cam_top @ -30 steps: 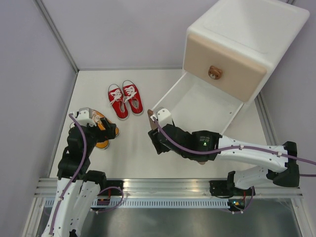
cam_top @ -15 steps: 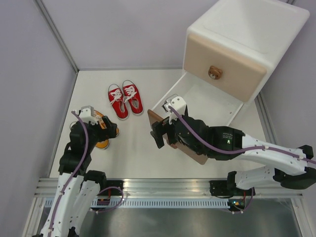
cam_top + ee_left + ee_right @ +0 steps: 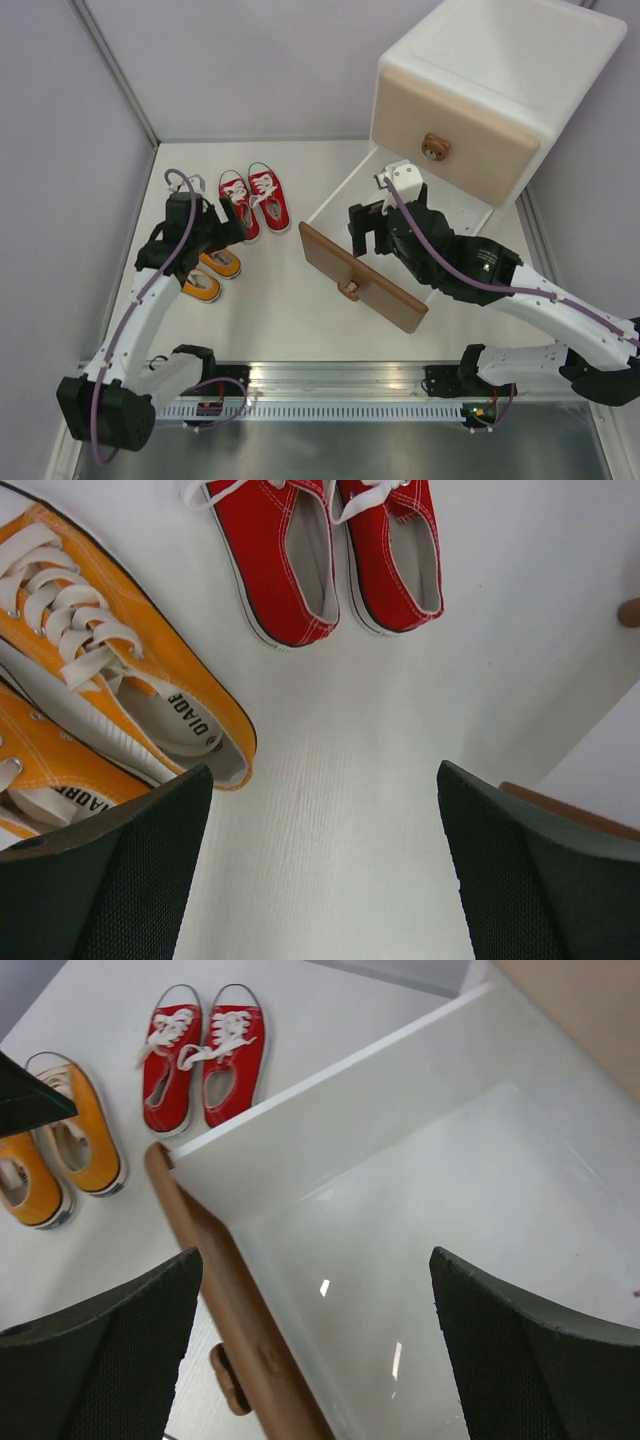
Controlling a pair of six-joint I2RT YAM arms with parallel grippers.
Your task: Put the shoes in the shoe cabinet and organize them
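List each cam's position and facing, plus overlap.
Top external: above, behind the bases, looking down; left arm, right arm, shoe cabinet, open lower drawer, red shoes, orange shoes.
Left wrist: on left arm, looking down past the open left gripper at both pairs.
Right wrist: on right arm, looking down past the open right gripper into the drawer.
Shared: all show both pairs.

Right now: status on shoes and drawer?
Left gripper open, empty, beside red canvas sneaker pair and orange canvas sneaker pair, all four outside. Right gripper open over pulled-out brown lower drawer, empty inside. Nothing in the way.
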